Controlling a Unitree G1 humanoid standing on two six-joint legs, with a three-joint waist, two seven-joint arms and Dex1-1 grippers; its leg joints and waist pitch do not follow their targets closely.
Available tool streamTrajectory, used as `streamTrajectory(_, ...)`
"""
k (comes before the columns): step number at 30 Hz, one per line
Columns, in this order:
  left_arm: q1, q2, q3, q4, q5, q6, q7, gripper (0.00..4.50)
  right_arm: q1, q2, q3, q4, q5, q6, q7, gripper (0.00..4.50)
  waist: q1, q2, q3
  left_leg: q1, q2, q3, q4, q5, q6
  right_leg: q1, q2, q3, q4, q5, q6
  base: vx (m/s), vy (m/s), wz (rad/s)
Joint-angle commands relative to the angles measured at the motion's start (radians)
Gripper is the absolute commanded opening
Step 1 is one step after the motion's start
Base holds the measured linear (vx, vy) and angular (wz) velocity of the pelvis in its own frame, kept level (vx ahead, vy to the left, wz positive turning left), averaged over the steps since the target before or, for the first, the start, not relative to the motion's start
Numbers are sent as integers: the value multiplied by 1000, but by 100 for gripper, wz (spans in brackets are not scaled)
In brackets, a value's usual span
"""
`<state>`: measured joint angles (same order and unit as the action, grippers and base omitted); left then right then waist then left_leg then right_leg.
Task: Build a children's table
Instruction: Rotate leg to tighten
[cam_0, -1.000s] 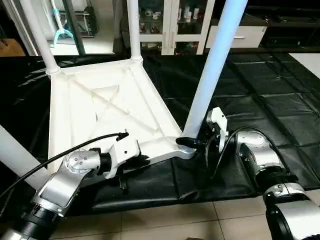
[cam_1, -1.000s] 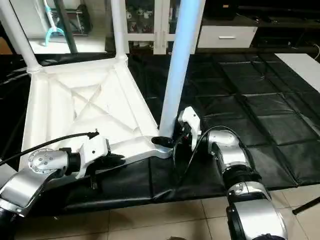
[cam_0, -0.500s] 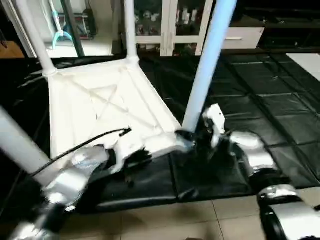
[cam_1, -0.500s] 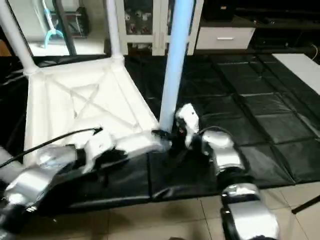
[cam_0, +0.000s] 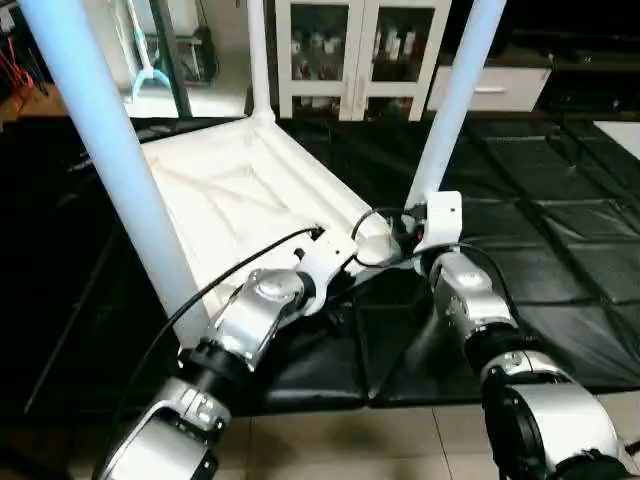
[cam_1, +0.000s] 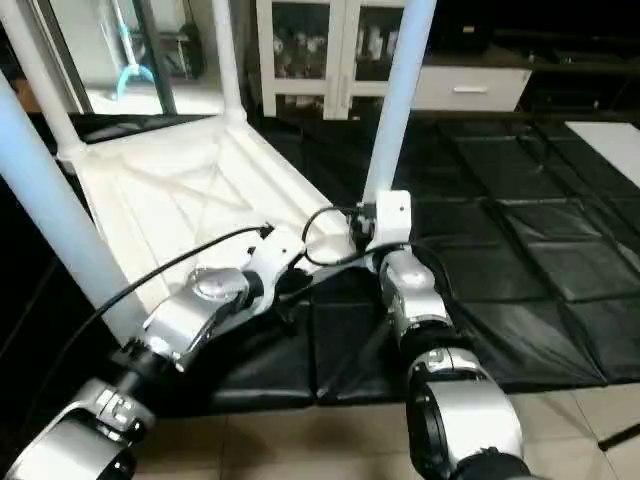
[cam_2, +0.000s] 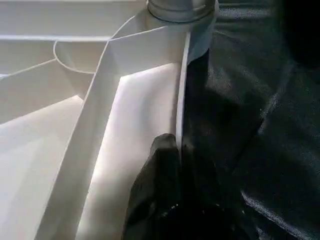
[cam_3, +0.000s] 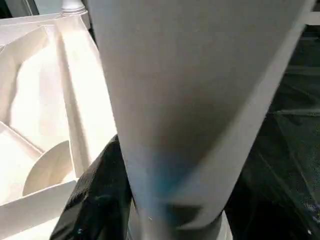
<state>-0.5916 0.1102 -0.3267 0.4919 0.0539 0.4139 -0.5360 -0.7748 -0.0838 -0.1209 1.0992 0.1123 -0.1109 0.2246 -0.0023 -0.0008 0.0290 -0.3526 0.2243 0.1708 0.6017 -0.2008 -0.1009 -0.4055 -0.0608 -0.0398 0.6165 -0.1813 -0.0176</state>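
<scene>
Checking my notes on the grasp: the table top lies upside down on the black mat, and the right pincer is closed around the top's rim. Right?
Not quite. The right pincer is closed around a white leg standing in a corner socket, as the right wrist view shows. The table top does lie upside down on the black mat.

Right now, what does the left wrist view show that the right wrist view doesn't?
Left wrist view alone: the left gripper, shut on the thin side wall of the white plastic square table top, with the black mat beside it.

Right wrist view alone: a close-up of the white tapered tube leg with a black finger of the right gripper against it, near its base.

Both: the table top's ribbed underside and a corner socket.
</scene>
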Motion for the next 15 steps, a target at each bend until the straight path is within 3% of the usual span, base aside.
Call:
streamTrajectory(1, 18, 59, 20, 0, 47, -51, 35, 0, 44, 92, 72, -7, 12, -24, 264, 250, -4, 0, -53, -6, -7, 8, -68, -243, 40, 44, -49, 24, -85, -230, -189, 0, 0, 0)
streamTrajectory(4, 79, 123, 4, -74, 19, -107, -86, 0, 38, 35, 70, -30, 16, -62, 349, 267, -13, 2, -55, -16, -4, 5, -69, -218, 57, 52, -50, 22, -78, -173, -212, 0, 0, 0)
streamTrajectory(5, 131, 175, -2, -153, -15, -162, -189, 0, 36, -6, 60, -59, 50, -72, 441, 276, -26, 3, -58, -21, -3, 2, -69, -197, 71, 59, -51, 22, -71, -137, -232, 0, 0, 0)
streamTrajectory(8, 172, 212, -5, -216, -45, -201, -262, 0, 39, -35, 64, -82, 61, -81, 500, 300, -35, 10, -65, -15, 4, 6, -61, -125, 105, 54, -48, 23, -56, 0, -287, 0, 0, 0)
streamTrajectory(10, 269, 312, -7, -363, -118, -194, -406, 0, 62, -112, 87, -143, 75, -78, 666, 300, -33, 9, -68, -19, 5, 6, -57, -74, 128, 59, -48, 23, -44, 85, -312, 0, 0, 0)
streamTrajectory(11, 291, 343, -7, -387, -128, -189, -431, 0, 69, -135, 85, -163, 89, -68, 727, 300, -31, 11, -64, -14, 6, 10, -57, -84, 149, 54, -45, 23, -45, 107, -319, 0, 0, 0)
streamTrajectory(15, 328, 393, 7, -403, -140, -207, -461, 0, 85, -178, 68, -178, 112, -60, 876, 300, -28, 12, -60, -9, 8, 12, -58, -91, 155, 50, -46, 24, -46, 85, -325, 0, 0, 0)
